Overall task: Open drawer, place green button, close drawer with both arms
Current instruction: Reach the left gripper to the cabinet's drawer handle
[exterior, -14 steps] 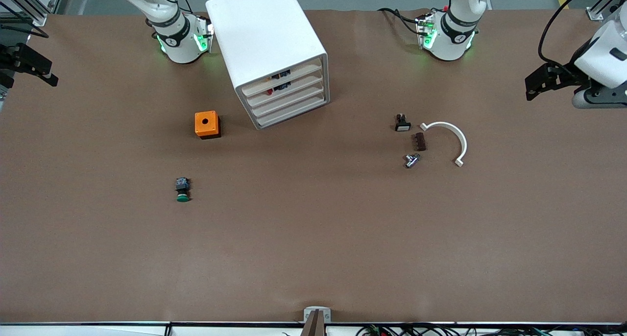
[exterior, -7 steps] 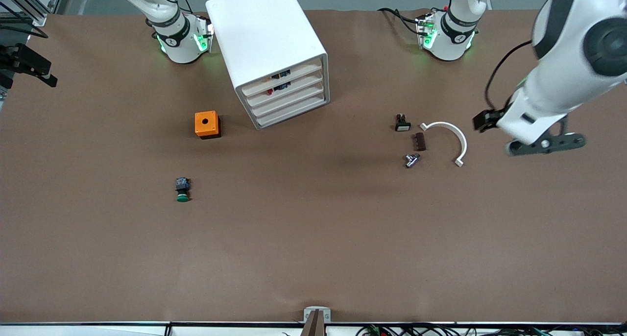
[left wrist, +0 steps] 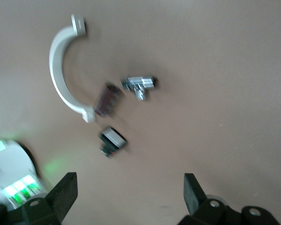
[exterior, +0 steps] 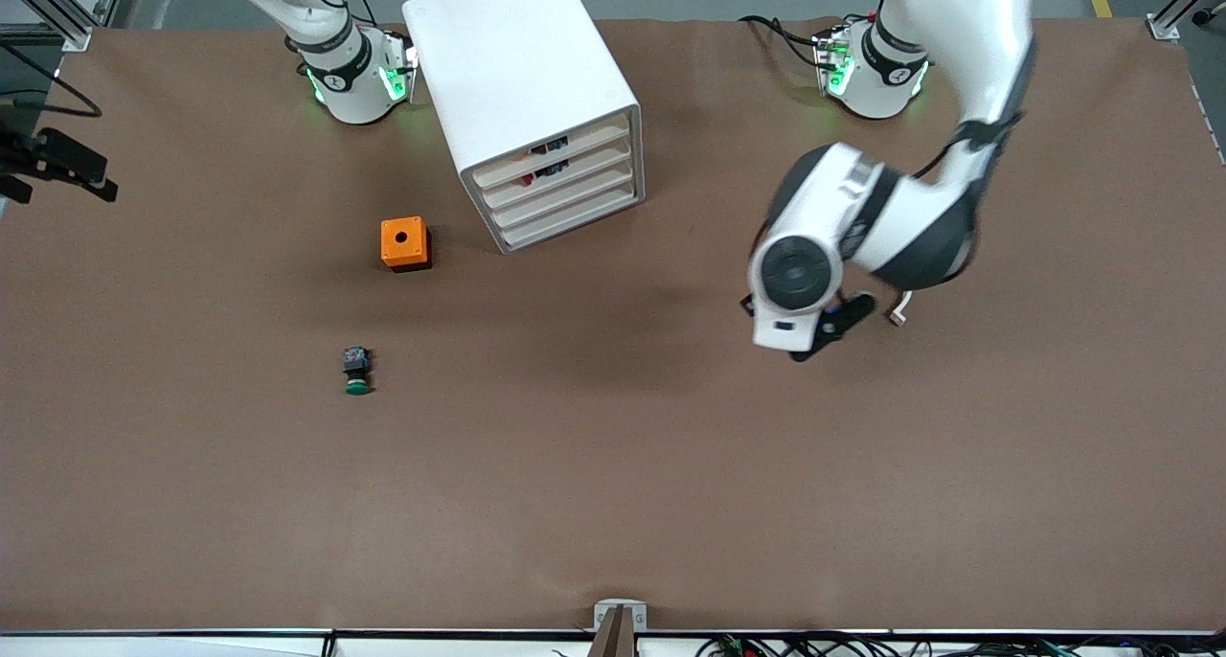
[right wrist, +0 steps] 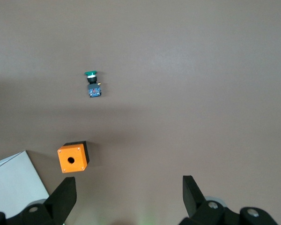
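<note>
The white four-drawer cabinet (exterior: 522, 82) stands near the right arm's base, and its corner shows in the right wrist view (right wrist: 14, 180). The drawer (exterior: 567, 197), third from the top, is shut. The green-capped button (exterior: 356, 371) lies on its side on the table, nearer the front camera than the orange box (exterior: 404, 243). Both show in the right wrist view, the button (right wrist: 92, 84) and the box (right wrist: 72, 158). My right gripper (exterior: 62, 167) (right wrist: 129, 185) is open and empty, high at the right arm's end of the table. My left gripper (exterior: 826, 329) (left wrist: 131, 183) is open and empty over the small parts.
The left wrist view shows a white curved clamp (left wrist: 61, 75), a metal fitting (left wrist: 139, 84), a brown block (left wrist: 107, 99) and a black switch with a white face (left wrist: 113, 139). In the front view the left arm hides most of them; the clamp's end (exterior: 898, 317) shows.
The left arm has swung in from the left arm's end of the table to over the small parts. The right gripper has shifted slightly. The button and cabinet have not moved.
</note>
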### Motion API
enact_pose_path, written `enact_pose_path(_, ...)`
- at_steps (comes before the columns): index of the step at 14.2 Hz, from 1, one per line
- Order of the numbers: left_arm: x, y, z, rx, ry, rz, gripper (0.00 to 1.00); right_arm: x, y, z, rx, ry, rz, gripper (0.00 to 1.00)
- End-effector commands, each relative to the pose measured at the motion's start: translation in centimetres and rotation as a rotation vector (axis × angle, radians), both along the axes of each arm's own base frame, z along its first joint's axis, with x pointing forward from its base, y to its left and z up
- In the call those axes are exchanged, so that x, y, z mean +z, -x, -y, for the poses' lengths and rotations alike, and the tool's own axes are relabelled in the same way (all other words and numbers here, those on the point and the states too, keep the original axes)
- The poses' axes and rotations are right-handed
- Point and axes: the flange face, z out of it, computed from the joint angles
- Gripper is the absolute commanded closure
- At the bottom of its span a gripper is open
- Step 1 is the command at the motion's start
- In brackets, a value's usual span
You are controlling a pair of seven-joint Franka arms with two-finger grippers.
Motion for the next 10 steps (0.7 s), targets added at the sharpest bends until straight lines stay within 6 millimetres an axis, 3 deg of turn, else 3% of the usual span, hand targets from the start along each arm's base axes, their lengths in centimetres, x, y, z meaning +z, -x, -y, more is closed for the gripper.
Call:
enact_pose_path(1,-3.9,0.9,4.8,0.28,-0.049,0.012,0.0,-3.8,-3.3,0.4,0.005,0.022,-0.054,0.0)
enact_pose_path(2,-5.4,1.8,6.3,0.383,-0.052,-0.018,0.0,-6.0,-4.4,1.0,-0.004,0.02,-0.089,0.0)
enact_pose_path(4,-7.5,3.3,8.6,0.555,-0.043,-0.091,0.0,-6.5,-5.3,2.5,-0.009,0.021,-0.08,0.0)
enact_pose_path(5,-8.4,4.2,9.7,0.638,-0.052,-0.134,0.0,-7.2,-5.9,2.1,-0.001,0.021,-0.075,0.0)
enact_pose_path(6,-9.2,4.5,10.3,0.72,-0.061,-0.165,0.0,-9.5,-7.0,1.6,-0.001,0.011,-0.074,0.0)
enact_pose_path(7,-9.8,5.0,11.3,0.795,-0.056,-0.2,0.0,-11.8,-8.0,0.7,0.003,0.008,-0.064,0.0)
enact_pose_path(10,-10.3,5.2,12.9,1.047,-0.044,-0.384,0.06,-17.5,-9.7,-5.6,-0.089,0.024,-0.005,0.0)
